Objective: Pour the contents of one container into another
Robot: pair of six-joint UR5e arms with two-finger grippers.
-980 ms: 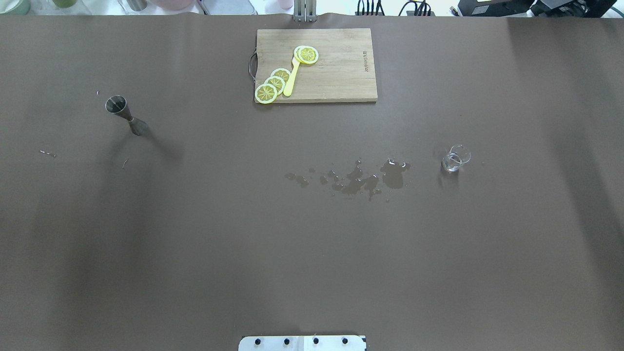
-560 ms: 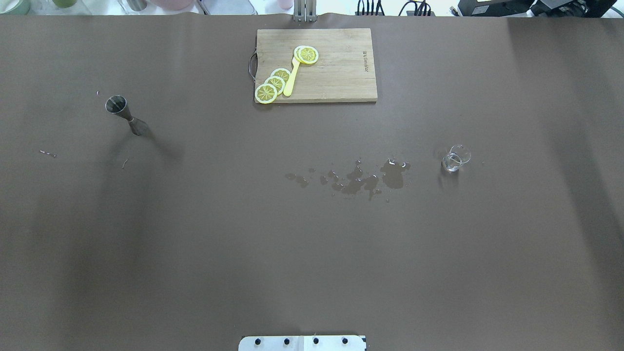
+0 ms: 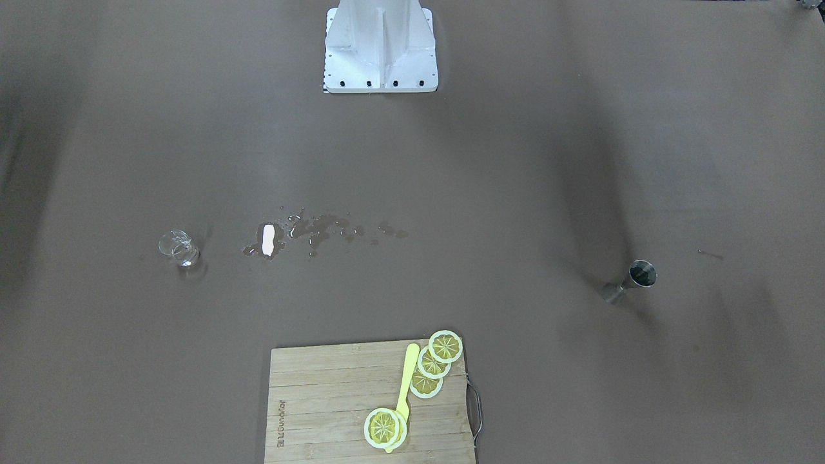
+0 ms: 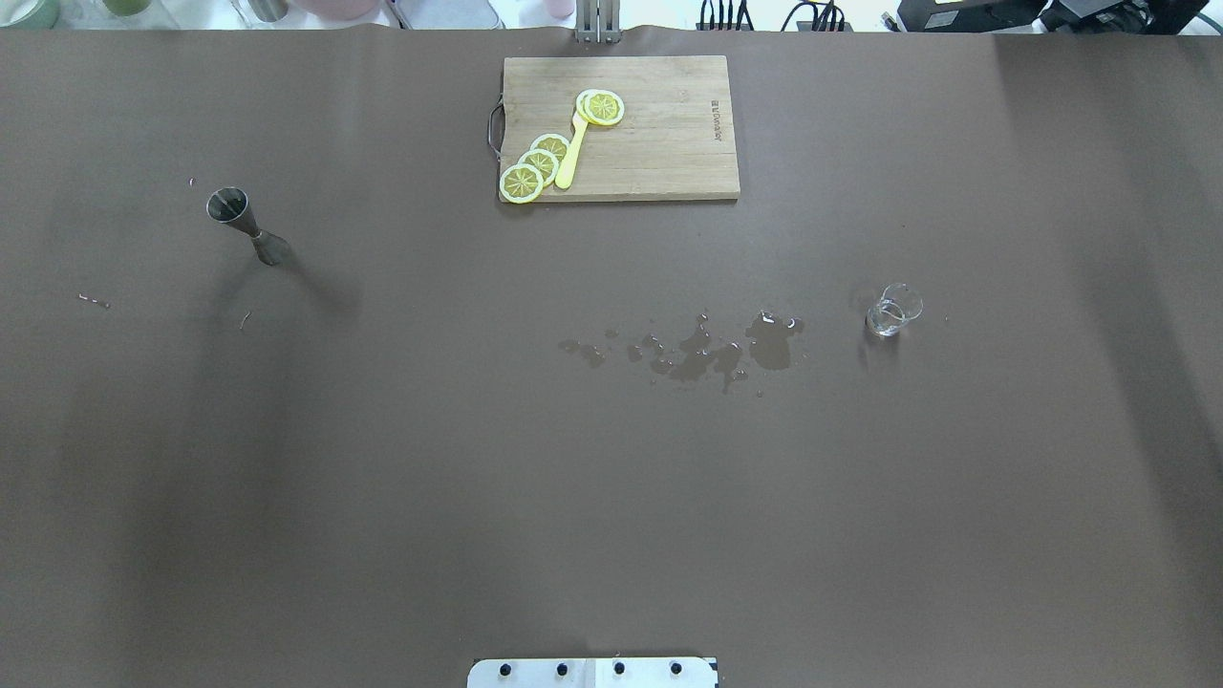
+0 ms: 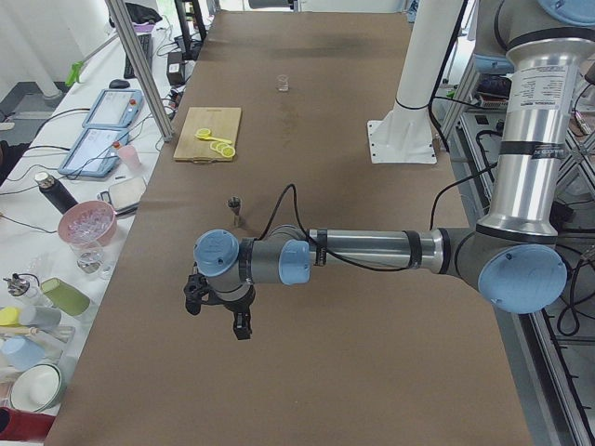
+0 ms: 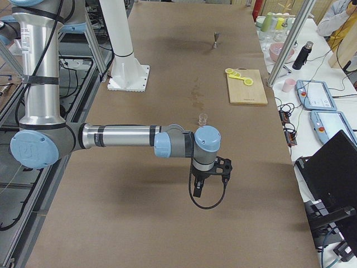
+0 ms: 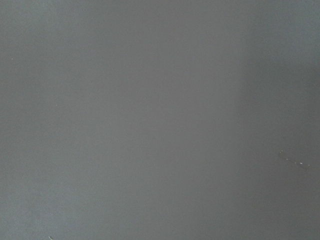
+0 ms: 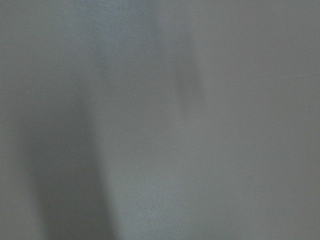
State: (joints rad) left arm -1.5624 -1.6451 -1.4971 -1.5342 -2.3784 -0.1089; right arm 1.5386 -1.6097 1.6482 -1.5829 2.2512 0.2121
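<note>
A steel jigger point(image 4: 246, 225) stands upright on the brown table cover at the left; it also shows in the front view as the jigger point(image 3: 630, 281). A small clear glass point(image 4: 890, 313) stands at the right, seen again as the glass point(image 3: 178, 249). Neither gripper appears in the overhead or front view. The left gripper point(image 5: 216, 314) hangs over bare table, nearer than the jigger point(image 5: 236, 208). The right gripper point(image 6: 211, 177) hangs over bare table, nearer than the glass point(image 6: 203, 118). I cannot tell whether either is open or shut. Both wrist views hold only table cover.
A puddle of spilled liquid point(image 4: 712, 349) lies left of the glass, mid-table. A wooden cutting board point(image 4: 659, 143) at the far edge carries lemon slices point(image 4: 537, 164) and a yellow knife point(image 4: 570, 153). The robot's base plate point(image 4: 592, 672) sits at the near edge.
</note>
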